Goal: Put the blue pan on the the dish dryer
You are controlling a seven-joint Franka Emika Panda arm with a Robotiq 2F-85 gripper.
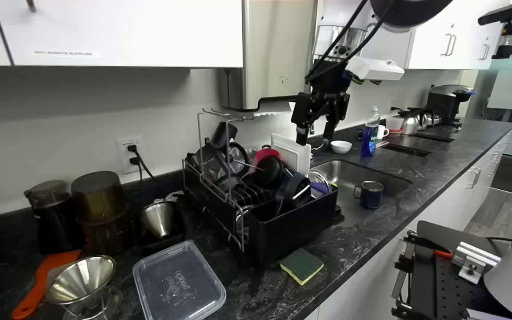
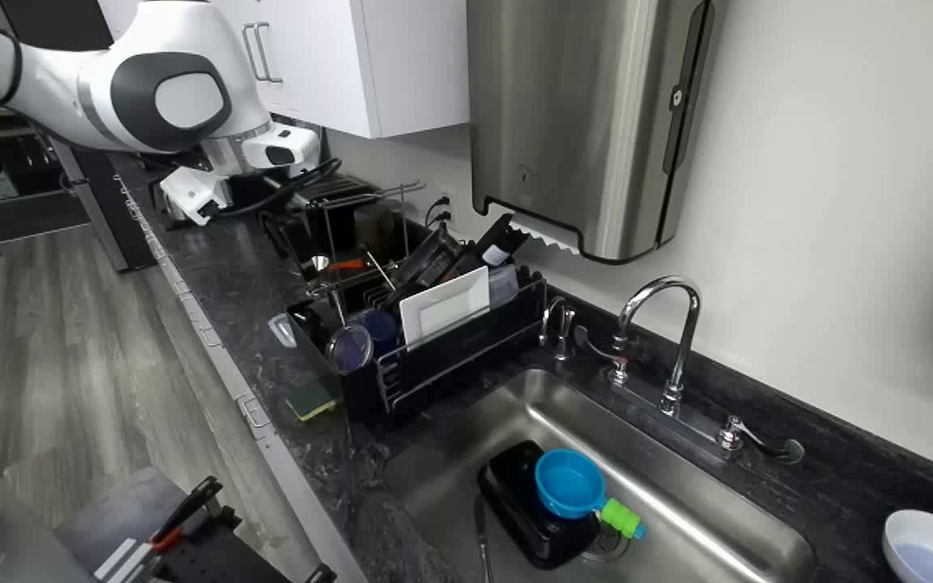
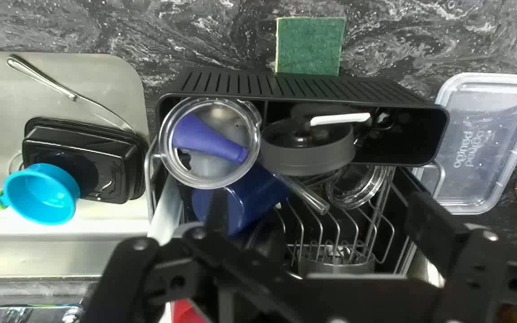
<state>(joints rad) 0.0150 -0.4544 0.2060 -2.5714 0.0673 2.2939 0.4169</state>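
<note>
The blue pan (image 2: 570, 483), round and bright cyan with a green handle, rests in the sink on an upturned black container (image 2: 511, 502). The wrist view shows the same blue pan (image 3: 41, 194) at the far left; an exterior view has it hidden behind the rack. Beside the sink stands the dish dryer (image 2: 466, 344), a black rack with wire tines, crowded with a white square plate (image 2: 446, 306), lids and cups. My gripper (image 1: 315, 135) hangs above it in an exterior view, pointing down. In the wrist view the gripper (image 3: 319, 208) has its fingers wide apart, nothing held between them.
A steel towel dispenser (image 2: 572, 113) hangs over the rack's back. The faucet (image 2: 681, 324) rises behind the sink. A green sponge (image 3: 310, 45) lies before the rack, and a clear plastic container (image 1: 178, 282) beside it. A dark mug (image 1: 371, 194) is near the sink's front.
</note>
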